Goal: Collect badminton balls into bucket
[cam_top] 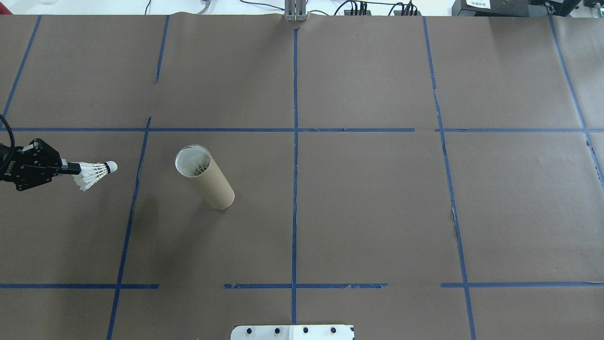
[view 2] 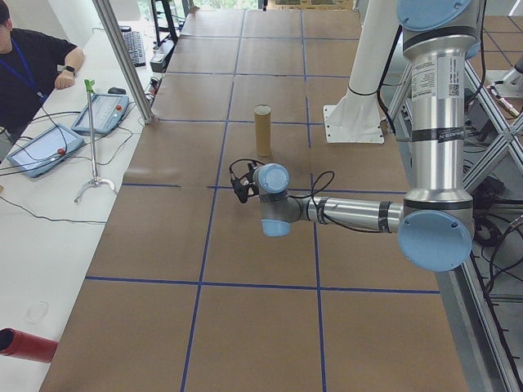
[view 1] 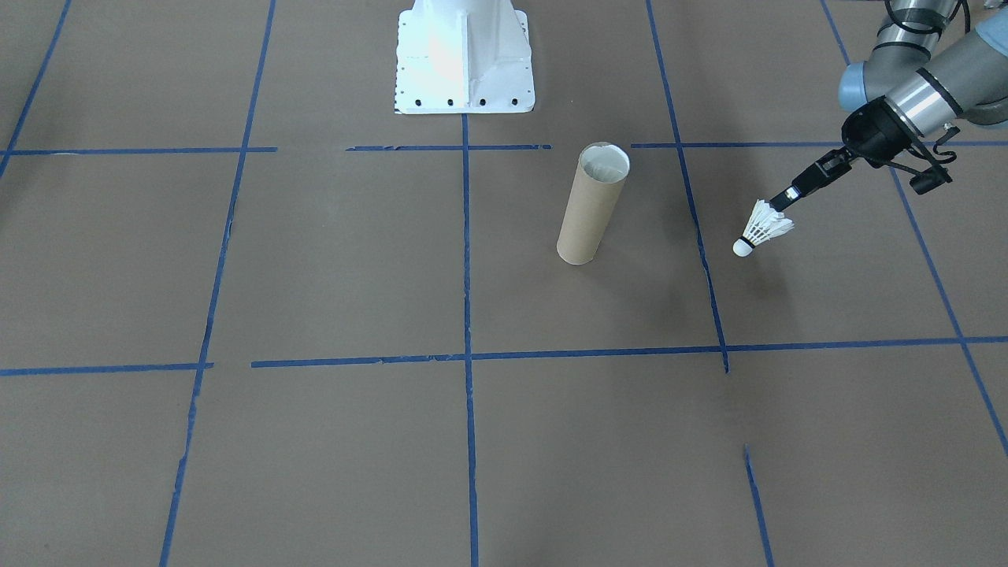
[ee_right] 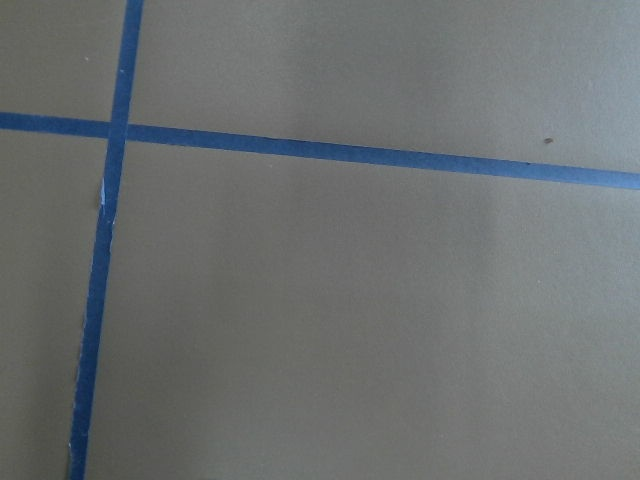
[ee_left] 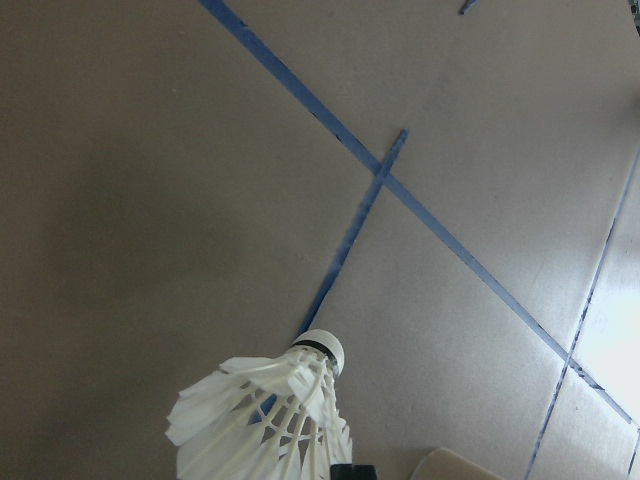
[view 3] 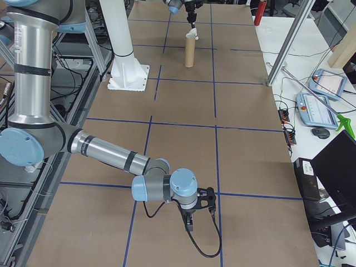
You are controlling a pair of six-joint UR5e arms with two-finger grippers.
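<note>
Left gripper [view 1: 782, 200] carrying shuttlecock [view 1: 762, 228]; tube [view 1: 591, 206] standing apart.

The left gripper is closed on the feather end of the shuttlecock, cork tip pointing away from it and slightly down, clear of the counter [view 1: 331, 268]. The cardboard tube stands upright well beyond the cork tip, open mouth up, feathers visible inside in the overhead view. The right gripper [view 3: 190, 222] hangs high over the counter far from the tube; whether it is open cannot be told.
</note>
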